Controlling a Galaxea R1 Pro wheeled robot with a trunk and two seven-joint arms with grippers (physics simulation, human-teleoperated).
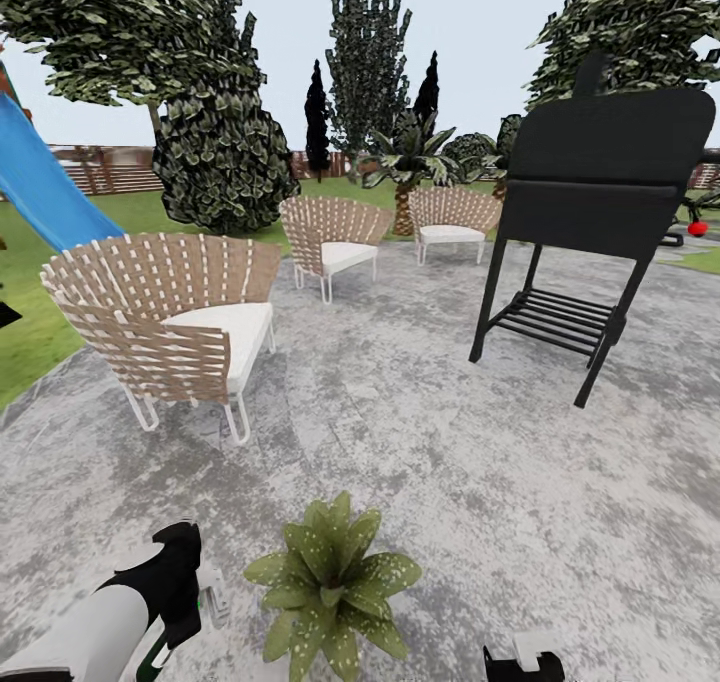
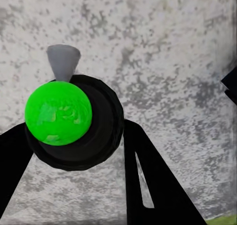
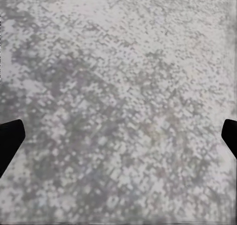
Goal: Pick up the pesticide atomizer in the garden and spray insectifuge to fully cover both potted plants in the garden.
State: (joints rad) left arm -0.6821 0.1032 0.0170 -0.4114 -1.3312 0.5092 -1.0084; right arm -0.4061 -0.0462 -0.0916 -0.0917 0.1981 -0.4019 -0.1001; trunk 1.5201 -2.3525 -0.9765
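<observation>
A potted plant (image 1: 335, 587), a low rosette of pointed speckled green leaves, stands on the grey paved patio (image 1: 480, 482) at the bottom centre of the head view. My left gripper (image 1: 185, 587) hangs just to its left, apart from the leaves. In the left wrist view it (image 2: 74, 131) is shut on the pesticide atomizer (image 2: 58, 113), which shows a bright green dome, a black round body and a pale grey nozzle over the paving. My right gripper (image 1: 525, 662) peeks in at the lower edge, right of the plant. It is open over bare paving, fingertips (image 3: 10, 136) wide apart.
Three woven chairs with white cushions stand on the patio, the nearest (image 1: 165, 317) at left, two others (image 1: 335, 237) (image 1: 450, 217) farther back. A black grill on legs (image 1: 590, 202) rises at right. A blue slide (image 1: 45, 187), lawn, trees and a slat fence (image 1: 105, 172) lie beyond.
</observation>
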